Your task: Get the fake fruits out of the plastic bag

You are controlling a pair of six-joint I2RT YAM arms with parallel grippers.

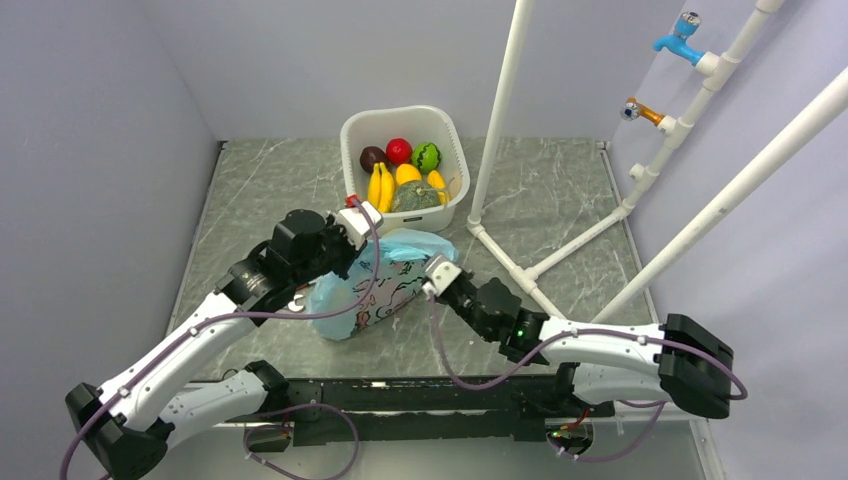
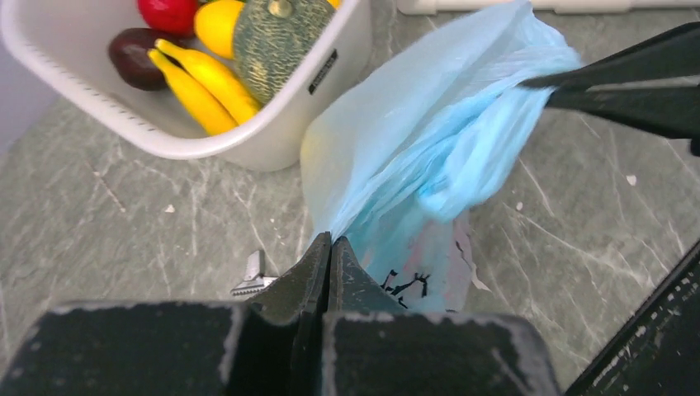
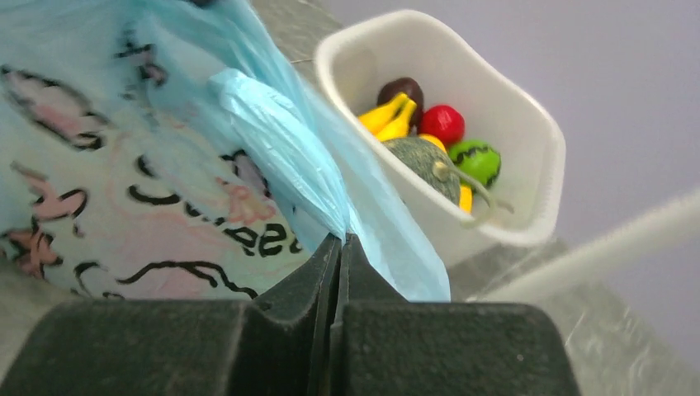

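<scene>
The light-blue plastic bag point(image 1: 378, 288) with its cartoon print hangs above the table in front of the basket. My left gripper point(image 1: 345, 262) is shut on the bag's left edge point(image 2: 330, 239). My right gripper point(image 1: 428, 288) is shut on a bunched blue handle at the bag's right side point(image 3: 340, 239). The bag is stretched between them point(image 2: 413, 140) point(image 3: 165, 165). Its inside is hidden. The fake fruits lie in the white basket point(image 1: 452, 140): bananas point(image 1: 380, 186), a yellow round fruit point(image 1: 407, 173), a red apple point(image 1: 399, 150) and a green fruit point(image 1: 426, 156).
The basket also holds a dark maroon ball point(image 1: 372, 157) and a grey-green lumpy piece point(image 1: 413, 197). It stands just behind the bag. A white pipe frame point(image 1: 500, 110) rises to the right of the basket, its foot running along the table point(image 1: 520, 275). Grey walls close both sides.
</scene>
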